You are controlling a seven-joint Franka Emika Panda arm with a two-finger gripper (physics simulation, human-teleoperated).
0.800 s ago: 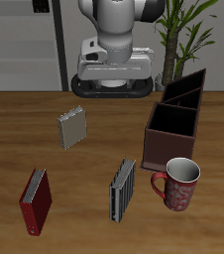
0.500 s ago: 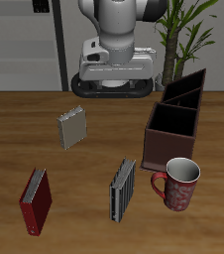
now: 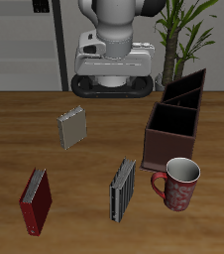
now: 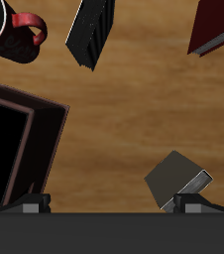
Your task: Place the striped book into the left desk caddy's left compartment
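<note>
Jaws first: from my wrist view I only get the two dark finger bases along the frame edge, and the exterior view hides the gripper (image 3: 111,71) behind the arm's white body, but the fingers sit far apart, so they are spread open. Nothing sits between them that I can see.

Now the striped book (image 3: 122,190): it stands upright on the table near the front edge, thin, with its narrow grey-and-white stripes facing the exterior camera. In my wrist feed it reads as a dark slab (image 4: 90,31), tilted. Just beside it stands the red mug (image 3: 179,185), apart from the book, handle turned toward it. Directly behind the mug is the left desk caddy (image 3: 171,137), dark brown, its low square section nearest the mug and the taller slanted-wall section (image 3: 187,91) farther back; both openings look dark. My wrist view catches one corner of it (image 4: 23,139).

Farther out, the pale-grey book (image 3: 72,127) stands mid-table, well apart from the striped one. The red book (image 3: 36,201) stands near the front edge, on the far side from the mug. A potted plant (image 3: 186,33) rises behind the caddy.
</note>
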